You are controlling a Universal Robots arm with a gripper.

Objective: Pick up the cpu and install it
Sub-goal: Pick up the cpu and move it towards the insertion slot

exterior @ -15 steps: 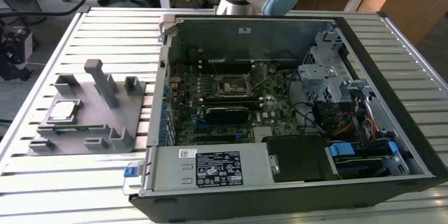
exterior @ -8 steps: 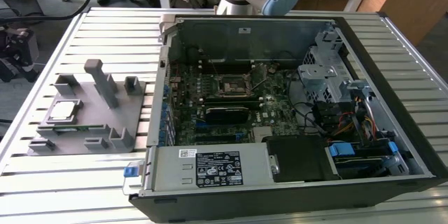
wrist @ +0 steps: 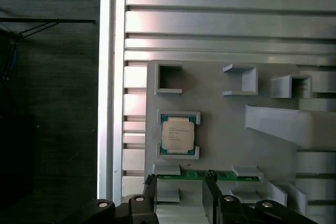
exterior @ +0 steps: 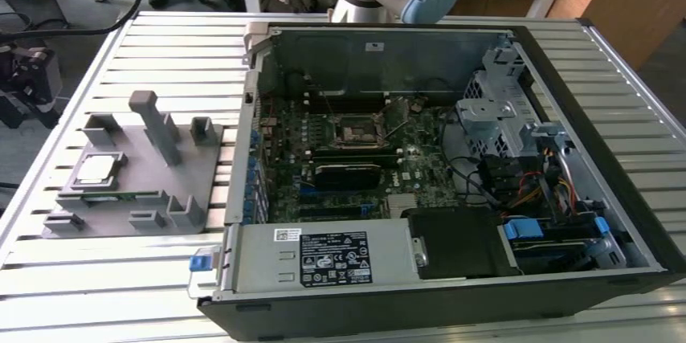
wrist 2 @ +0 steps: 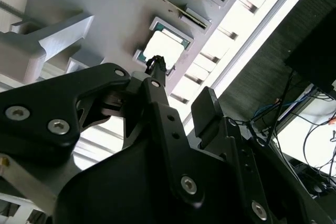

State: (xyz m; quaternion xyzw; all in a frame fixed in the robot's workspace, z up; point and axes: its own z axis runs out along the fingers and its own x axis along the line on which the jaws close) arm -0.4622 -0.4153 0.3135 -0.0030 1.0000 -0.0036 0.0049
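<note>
Trouble would start with the approach: my gripper (wrist: 179,184) hangs with its fingers apart and empty, and the cpu (wrist: 178,135) lies ahead of them, seated between the corner lips of the grey holder (wrist: 226,129). A green memory stick (wrist: 184,176) lies between my fingertips and the chip; I judge a slanted descent could snag it or the lips and tilt the chip. I cannot tell whether the socket (exterior: 354,132), well away from me, stands open.

A lab: open computer case (exterior: 375,66) on slatted aluminium bench (exterior: 172,38).
</note>
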